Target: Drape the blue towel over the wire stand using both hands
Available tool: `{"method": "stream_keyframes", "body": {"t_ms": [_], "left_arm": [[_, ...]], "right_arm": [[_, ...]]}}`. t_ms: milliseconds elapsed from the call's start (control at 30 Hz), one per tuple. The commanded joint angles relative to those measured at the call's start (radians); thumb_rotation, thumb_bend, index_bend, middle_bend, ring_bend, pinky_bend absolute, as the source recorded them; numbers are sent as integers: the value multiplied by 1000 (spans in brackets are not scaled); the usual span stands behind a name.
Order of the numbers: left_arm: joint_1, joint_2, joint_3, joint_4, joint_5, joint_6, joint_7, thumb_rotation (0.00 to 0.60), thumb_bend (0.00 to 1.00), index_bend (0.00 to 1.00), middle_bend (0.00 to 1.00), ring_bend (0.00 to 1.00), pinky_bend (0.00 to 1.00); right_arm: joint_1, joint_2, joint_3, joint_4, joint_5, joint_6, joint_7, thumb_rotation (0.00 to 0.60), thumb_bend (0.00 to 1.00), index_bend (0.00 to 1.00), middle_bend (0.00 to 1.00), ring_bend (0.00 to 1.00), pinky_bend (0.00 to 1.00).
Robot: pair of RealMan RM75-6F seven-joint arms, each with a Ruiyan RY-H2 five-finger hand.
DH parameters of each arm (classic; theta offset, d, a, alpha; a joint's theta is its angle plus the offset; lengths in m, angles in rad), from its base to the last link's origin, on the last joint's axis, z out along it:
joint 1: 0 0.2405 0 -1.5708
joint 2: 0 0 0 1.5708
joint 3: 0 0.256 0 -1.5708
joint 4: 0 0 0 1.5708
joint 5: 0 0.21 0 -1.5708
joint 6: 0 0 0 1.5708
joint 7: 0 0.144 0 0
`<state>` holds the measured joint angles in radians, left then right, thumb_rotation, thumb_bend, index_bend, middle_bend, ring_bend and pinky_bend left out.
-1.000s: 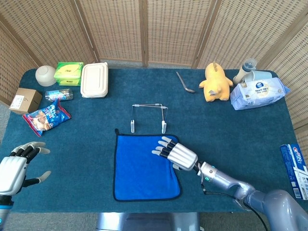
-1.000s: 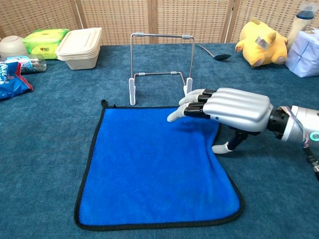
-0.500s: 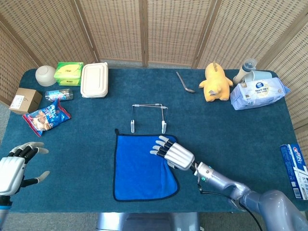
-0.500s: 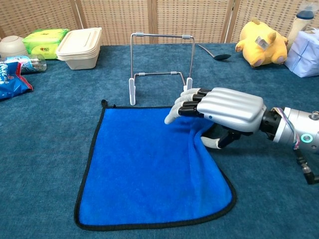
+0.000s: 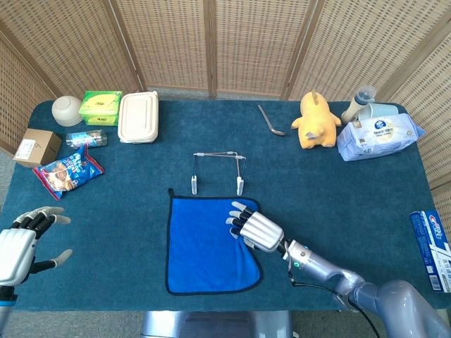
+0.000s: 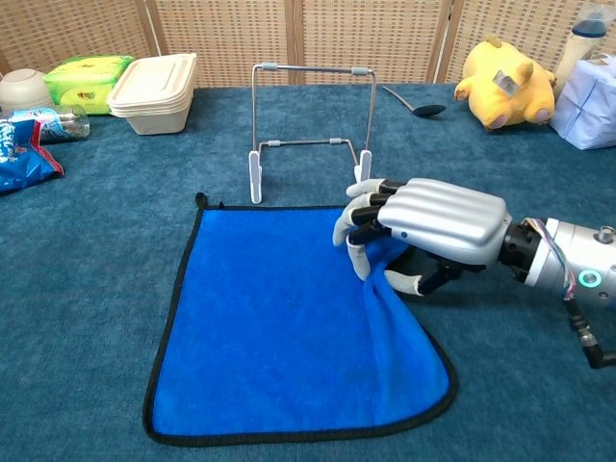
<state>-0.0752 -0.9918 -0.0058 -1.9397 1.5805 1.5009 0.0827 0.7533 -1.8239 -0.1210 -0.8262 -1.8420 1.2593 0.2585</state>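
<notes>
The blue towel [image 5: 206,246] [image 6: 279,327] lies mostly flat on the table, just in front of the wire stand [image 5: 217,171] [image 6: 310,120]. My right hand [image 5: 255,228] [image 6: 428,231] sits on the towel's far right corner, fingers curled down and thumb tucked under, pinching a bunched fold of cloth. That right edge is pulled inward and wrinkled. My left hand [image 5: 21,246] hovers at the table's near left corner, fingers spread, holding nothing, far from the towel. It shows only in the head view.
Behind the stand lie a spoon [image 5: 270,121] and a yellow plush toy [image 5: 315,120]. A wipes pack [image 5: 377,136] sits at the far right. At the far left are a white lunch box [image 5: 138,117], green packet [image 5: 100,107], bowl [image 5: 67,110], snack bag [image 5: 68,171] and cardboard box [image 5: 36,147].
My right hand's fingers have curled down from flat onto the towel's corner and gathered the cloth, drawing the right edge inward. The left hand has barely moved.
</notes>
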Motion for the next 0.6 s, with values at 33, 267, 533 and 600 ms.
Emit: {"method": "stream_keyframes", "body": {"t_ms": [33,267,533,600], "left_arm": [[-1,1,-1,1,0,0,0,600,274,355,288,251,255],[-3,0,-5,3,0,2,-5,600,274,353,287,251,255],[-2,-1,-6,7,2,5,-8,600,274,353,286,251,255],[-2,-2,-6,7,1,4,-7,600,273,352,286,251,254]], "right_arm": [[1,-4,-1,1,1,1,4,600,412,567,322,233,117],[6,-13,10,-1,10,6,13,600,427,625,351,262,118],[5,-16,11,-3,15,8,19,600,451,680,374,285,120],[3,-16,13,-6,21,10,27,600,451,697,381,290,120]]}}
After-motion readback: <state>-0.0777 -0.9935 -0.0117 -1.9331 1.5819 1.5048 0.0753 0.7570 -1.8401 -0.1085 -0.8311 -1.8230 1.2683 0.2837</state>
